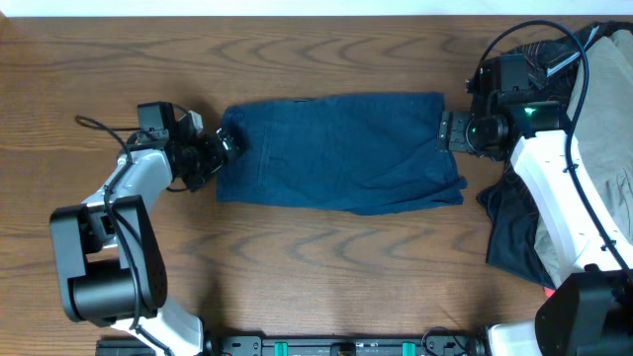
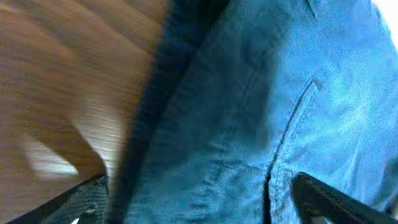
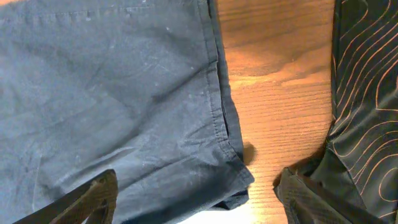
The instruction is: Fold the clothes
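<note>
The clothes [image 1: 341,150] lay flat in the middle of the desk [image 1: 297,267], long axis running left to right. Our left gripper [image 1: 226,146] sat at one short end and our right gripper [image 1: 447,131] at the other, the left much nearer the cloth, both spread wide, grasping nothing.

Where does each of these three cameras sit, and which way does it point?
Overhead: fixed above the table, facing straight down; shows the blue garment with the left claw and right claw at its ends.
Left wrist: on the left arm, looking past its fingers at the garment's edge.
Right wrist: on the right arm, looking past its fingers at the garment's corner and a patterned dark cloth.
Shared: all see the garment.
</note>
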